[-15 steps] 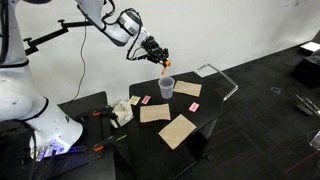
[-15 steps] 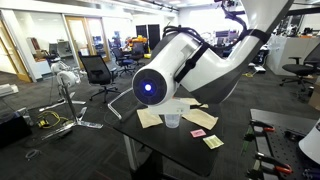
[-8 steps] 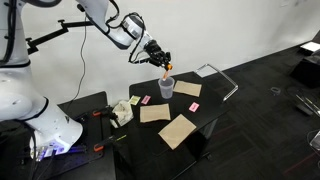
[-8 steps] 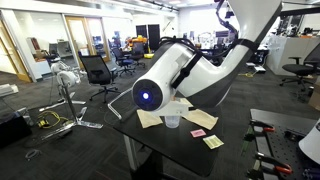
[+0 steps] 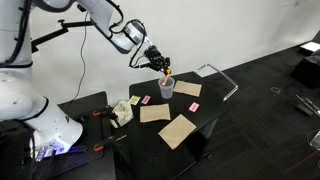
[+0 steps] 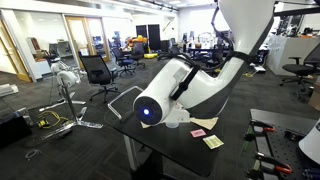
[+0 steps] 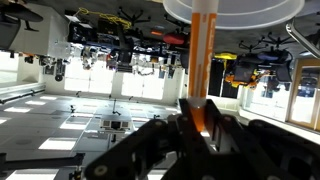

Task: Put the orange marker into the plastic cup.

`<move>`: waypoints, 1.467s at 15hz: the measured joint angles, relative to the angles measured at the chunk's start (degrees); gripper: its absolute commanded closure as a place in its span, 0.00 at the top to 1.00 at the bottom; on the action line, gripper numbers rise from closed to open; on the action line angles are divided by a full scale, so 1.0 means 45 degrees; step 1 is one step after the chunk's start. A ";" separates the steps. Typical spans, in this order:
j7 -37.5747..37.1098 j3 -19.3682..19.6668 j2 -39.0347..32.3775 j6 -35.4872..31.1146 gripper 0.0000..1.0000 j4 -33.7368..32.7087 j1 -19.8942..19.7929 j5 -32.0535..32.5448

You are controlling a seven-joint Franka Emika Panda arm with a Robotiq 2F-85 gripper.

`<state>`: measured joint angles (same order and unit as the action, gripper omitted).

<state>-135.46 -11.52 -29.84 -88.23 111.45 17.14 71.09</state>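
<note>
My gripper (image 5: 162, 66) is shut on the orange marker (image 5: 166, 74) and holds it upright right over the plastic cup (image 5: 166, 88), its lower end at the rim. In the wrist view the marker (image 7: 205, 60) runs as an orange stick from between my black fingers (image 7: 200, 125) to the cup's pale round rim (image 7: 232, 10) at the top edge. In an exterior view the arm's white body (image 6: 185, 95) hides the cup and the marker.
The black table (image 5: 215, 100) carries brown paper sheets (image 5: 178, 130), small pink paper squares (image 5: 195, 106), crumpled paper (image 5: 122, 110) and a metal frame (image 5: 222, 78) at the far side. The table's back edge lies close to the cup.
The gripper has come down with the marker towards the cup; the marker's lower end now sits at the cup's rim. The arm has swung lower in front of the table.
</note>
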 measured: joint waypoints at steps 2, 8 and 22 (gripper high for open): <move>-0.0026 0.0000 -0.0139 0.0065 0.05 -0.0006 0.0021 0.0000; -0.0036 0.0000 -0.0394 0.0386 0.59 -0.0012 0.0128 -0.0005; -0.0432 -0.0012 0.0437 0.1637 1.00 -0.0172 0.0294 -0.0323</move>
<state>-137.41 -11.58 -27.87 -80.86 110.68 18.46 69.63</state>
